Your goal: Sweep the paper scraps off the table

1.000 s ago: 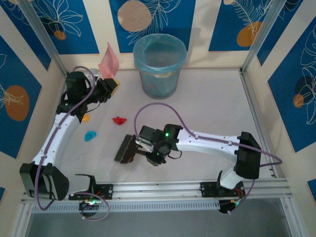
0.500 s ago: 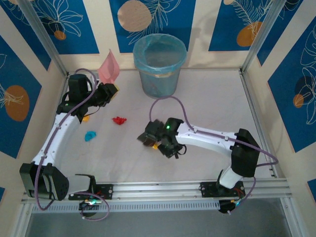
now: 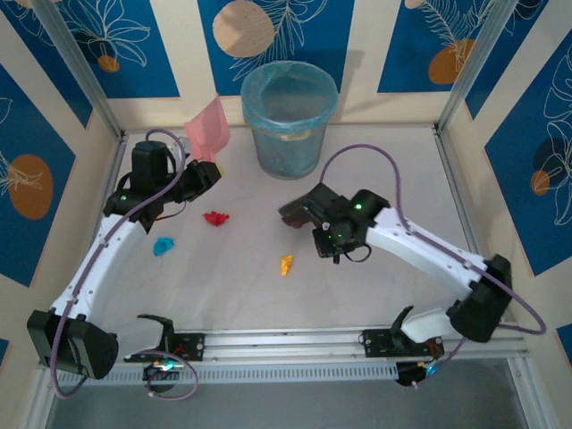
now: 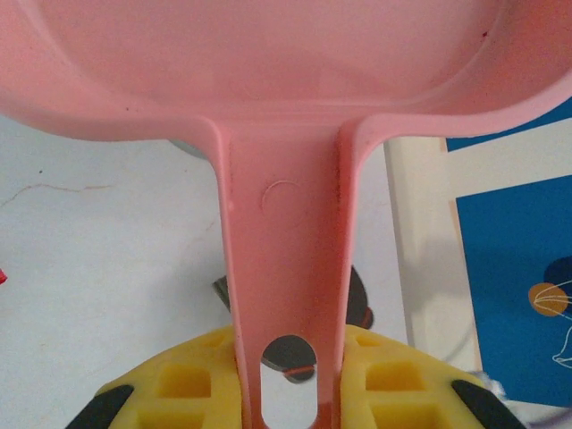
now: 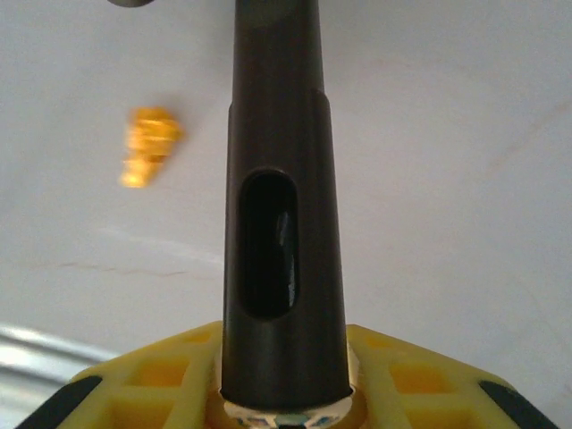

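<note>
Right gripper (image 5: 284, 380): closed hard on the handle of the dark brown plastic brush (image 5: 281, 179), a yellow pad on each side; the brush looks to be carried off the surface, pointing toward the back
Left gripper (image 4: 288, 380): closed on the flat handle of the pink plastic dustpan (image 4: 286, 80); in the top view the pan is held up and tilted at the back left, beside the bin
Paper scraps (image 3: 286, 264): four lie loose on the flat white table (image 3: 393, 170), a second orange one partly hidden under the left arm
Orange crumpled wad (image 5: 147, 147): in the open between the arms, nearest the brush
Red crumpled wad (image 3: 214, 217): near the left gripper
Blue crumpled wad (image 3: 163, 246): just beside the left forearm
Step (judged): both tools are airborne, so the next pass has to be set up from scratch
Method: seat the pan lip flat on the table close behind one wad, land the bristles on its far side, draw short slow strokes toward the pan; light wads will likely skip away under a fast flick
Order: orange first, as it has free space all round
Pale blue lined bin (image 3: 289, 112): upright at the back centre; keep pan and brush off its wall
Obstruction: left forearm crowds the blue wad; looping purple cable (image 3: 357, 150) rides above the right arm and could drag through the scraps
</note>
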You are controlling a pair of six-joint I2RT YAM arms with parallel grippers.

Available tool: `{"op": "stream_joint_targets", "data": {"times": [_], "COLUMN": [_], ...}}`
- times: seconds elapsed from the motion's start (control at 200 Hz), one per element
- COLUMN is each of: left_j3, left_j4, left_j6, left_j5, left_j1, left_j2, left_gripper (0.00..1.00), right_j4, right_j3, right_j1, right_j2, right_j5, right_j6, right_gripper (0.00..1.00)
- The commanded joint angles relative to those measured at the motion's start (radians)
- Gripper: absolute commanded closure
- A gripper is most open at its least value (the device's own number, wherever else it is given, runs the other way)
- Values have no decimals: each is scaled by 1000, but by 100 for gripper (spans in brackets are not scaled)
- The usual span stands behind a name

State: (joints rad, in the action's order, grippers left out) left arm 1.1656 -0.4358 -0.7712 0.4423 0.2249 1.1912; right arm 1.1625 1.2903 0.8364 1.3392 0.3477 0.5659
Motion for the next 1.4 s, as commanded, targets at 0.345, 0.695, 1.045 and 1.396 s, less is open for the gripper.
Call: {"op": "stream_joint_targets", "data": {"times": [0.345,0.695,1.045,1.396], "left_j3": [35,52,48,51], "left_j4": [-1,17,-24,-111], "left_j6": [61,62,115,199], "left_j5": [-34,-35,-64,-66], "left_j1": [31,57,72,102], "left_j2": [30,72,48,34], "left_gripper": [100,100,100,100], "right_j4": [35,19,-61,-254], "right_j3": [-2,-236,-284,-309], "right_j1": [21,-34,-225,-376], "right_j2": [-171,-169,-85,-34], "right_j5": [-689,-1017,-830,-832], "right_j6": [-36,76,201,398], "right_gripper": [100,100,100,100]}}
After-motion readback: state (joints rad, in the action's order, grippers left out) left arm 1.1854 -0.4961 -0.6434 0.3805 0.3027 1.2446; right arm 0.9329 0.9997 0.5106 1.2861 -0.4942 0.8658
